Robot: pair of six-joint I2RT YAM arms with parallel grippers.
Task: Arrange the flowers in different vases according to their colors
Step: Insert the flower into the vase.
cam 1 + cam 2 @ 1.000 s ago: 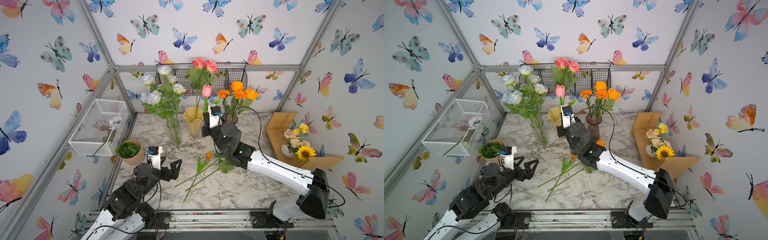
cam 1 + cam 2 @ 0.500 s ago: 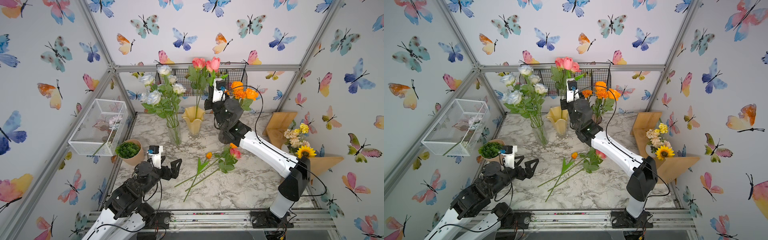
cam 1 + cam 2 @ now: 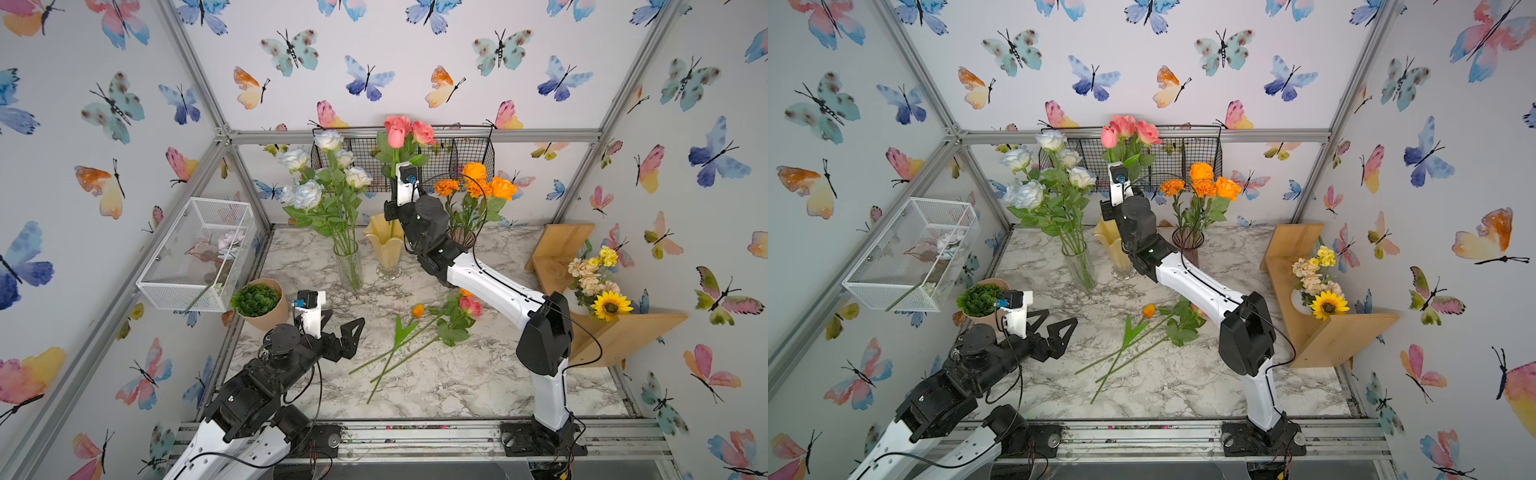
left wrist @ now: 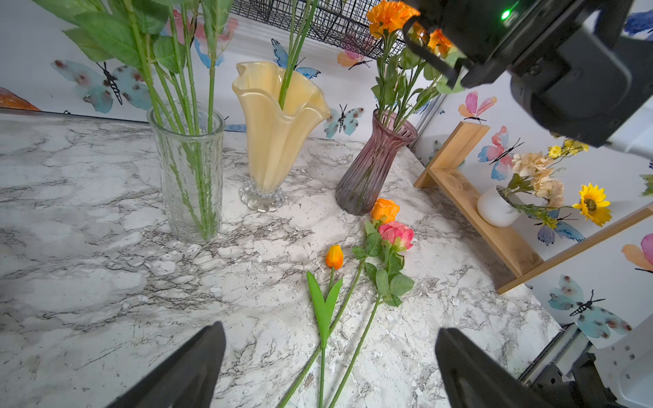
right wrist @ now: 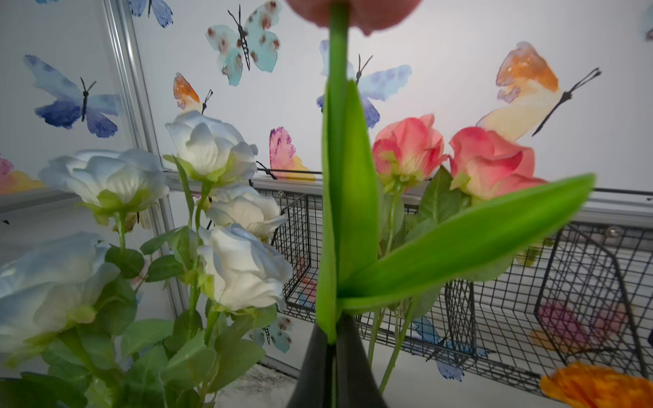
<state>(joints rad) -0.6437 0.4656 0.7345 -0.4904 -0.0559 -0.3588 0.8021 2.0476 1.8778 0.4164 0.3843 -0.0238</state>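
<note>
Right gripper (image 5: 332,341) jaws closed on stem of pink tulip (image 3: 395,136), held upright over yellow vase (image 3: 384,245) w/ pink roses (image 3: 423,132), mid rear edge of table (image 3: 457,382). Same edge: clear vase (image 3: 349,266) w/ white roses (image 3: 307,193) toward left corner, purple vase (image 4: 371,169) w/ orange blooms (image 3: 476,183) toward right corner. Left gripper (image 3: 347,322) spread wide, empty, above front-left area. Orange tulip (image 3: 417,309), pink rose (image 3: 470,306), orange rose (image 4: 385,209) lie at table ctr.

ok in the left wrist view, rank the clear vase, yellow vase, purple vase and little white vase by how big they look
1. yellow vase.
2. clear vase.
3. purple vase.
4. white vase: smallest, though it also sits farthest from the camera.
</note>
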